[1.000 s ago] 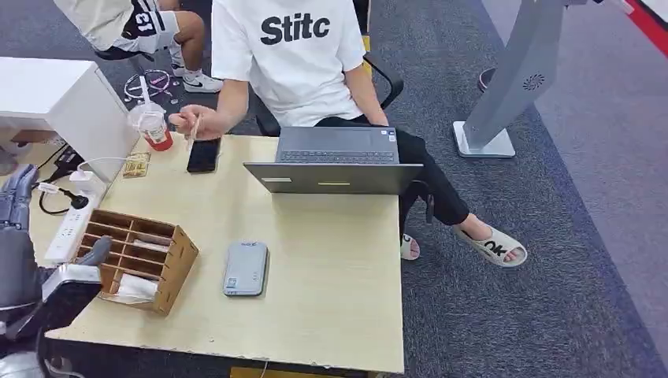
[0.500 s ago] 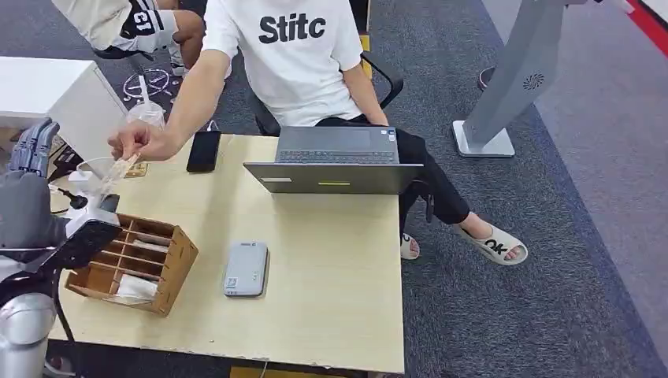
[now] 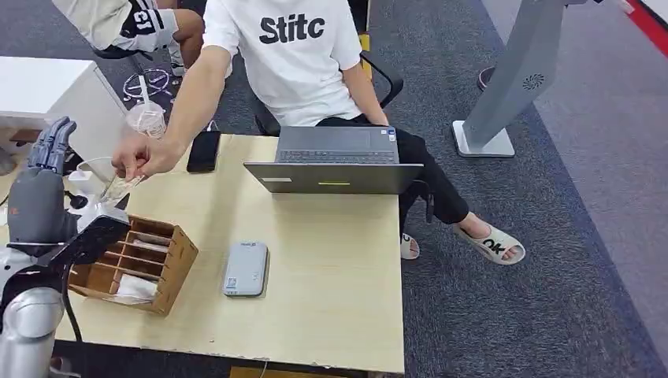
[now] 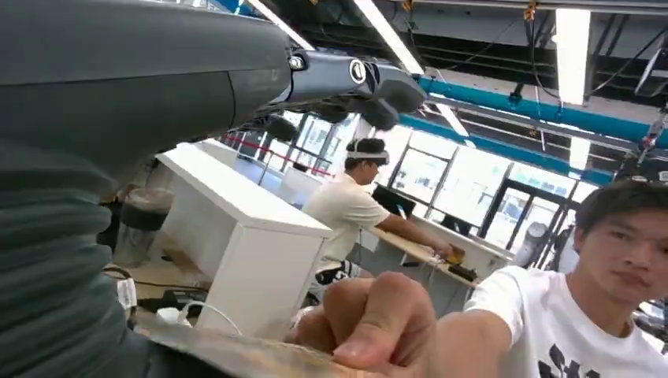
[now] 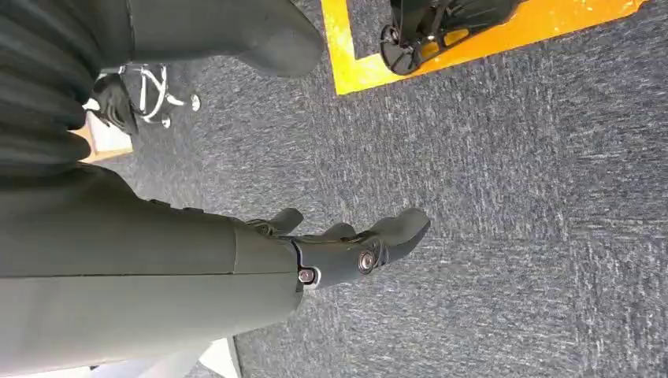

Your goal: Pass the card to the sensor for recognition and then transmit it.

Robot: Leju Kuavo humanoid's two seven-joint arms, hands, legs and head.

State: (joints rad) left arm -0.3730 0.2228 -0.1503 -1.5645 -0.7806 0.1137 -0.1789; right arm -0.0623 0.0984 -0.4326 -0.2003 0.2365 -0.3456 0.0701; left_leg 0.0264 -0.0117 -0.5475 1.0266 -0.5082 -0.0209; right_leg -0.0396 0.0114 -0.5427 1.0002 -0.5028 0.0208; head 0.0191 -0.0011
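We see the card (image 3: 118,187) pinched in the person's hand (image 3: 142,156), held just beside our raised left hand (image 3: 47,169); contact is hard to make out. Left fingers (image 3: 53,142) are extended, holding nothing. Right hand (image 5: 346,248) hangs over carpet, fingers apart. Since the earlier frame, the card has dropped lower and the left hand has shifted slightly.

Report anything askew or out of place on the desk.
The wooden organizer sits skewed to the desk edge. The laptop hangs slightly over the far edge. Nothing looks spilled or damaged.
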